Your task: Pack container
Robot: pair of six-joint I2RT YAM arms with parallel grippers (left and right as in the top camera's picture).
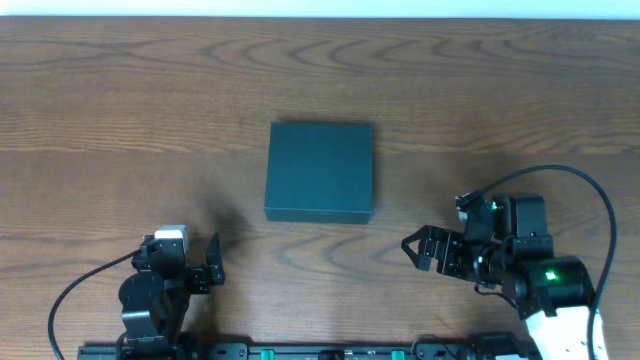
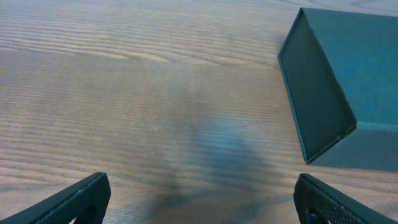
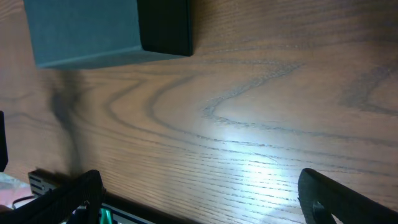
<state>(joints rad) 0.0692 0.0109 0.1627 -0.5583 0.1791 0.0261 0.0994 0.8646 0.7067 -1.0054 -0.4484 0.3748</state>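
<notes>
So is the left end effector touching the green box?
Apart. The overhead view shows a stretch of bare table between the left end effector and the container. The left wrist view agrees.

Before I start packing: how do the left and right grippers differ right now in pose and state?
The left gripper points toward the far edge of the table, while the right gripper points mostly down at the tabletop. The left gripper sits to the near left of the container; the right gripper sits to its near right. Both are open, empty and clear of the container.
</notes>
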